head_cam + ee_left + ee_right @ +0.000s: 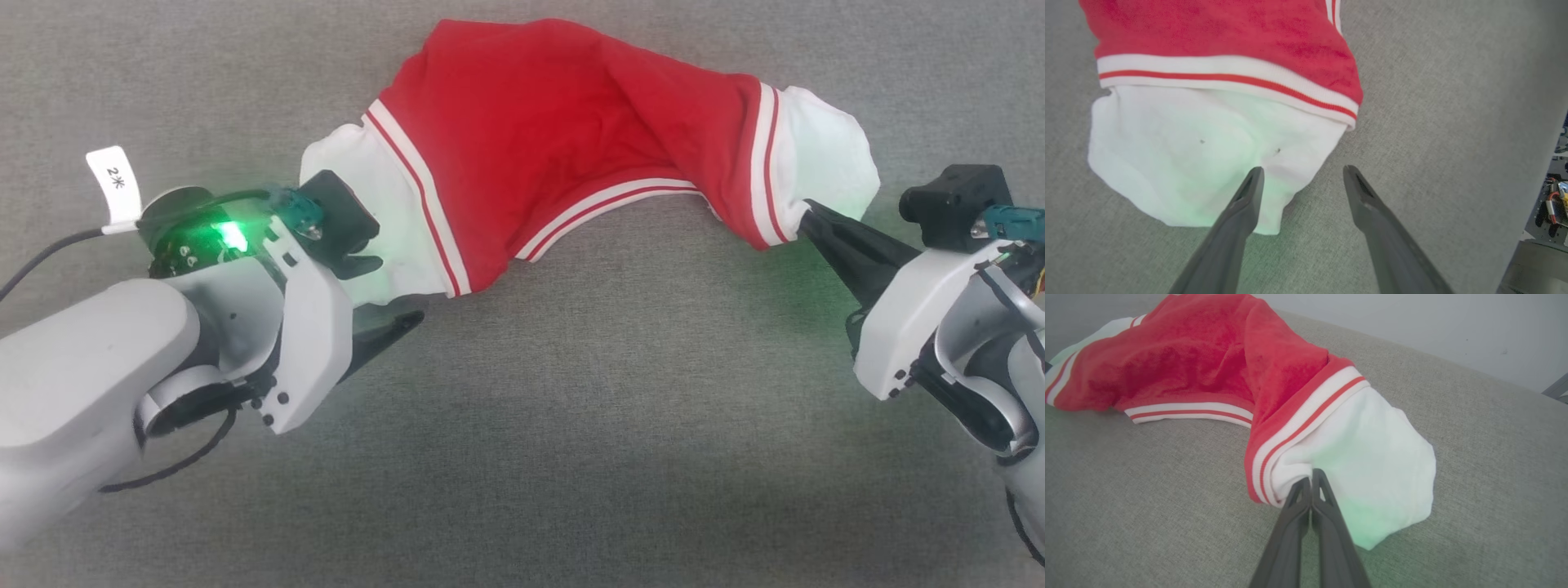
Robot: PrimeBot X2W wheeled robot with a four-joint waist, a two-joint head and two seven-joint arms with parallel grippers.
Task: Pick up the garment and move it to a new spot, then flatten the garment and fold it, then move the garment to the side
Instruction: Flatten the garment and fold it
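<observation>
Obs.: the garment (571,139) lies in an arch on the grey cloth surface (571,425), toward 12 o'clock in head view. Its middle is red, with a white end past the double-stripe trim at each side.

At the 9 o'clock end, the left gripper (396,291) has its fingers apart, nothing clamped. In left wrist view one finger (1247,196) overlaps the white end and the other is over bare surface; contact cannot be told.

At the 3 o'clock end, the right gripper (810,214) has its fingers together, pinching white fabric just beside the trim.
</observation>
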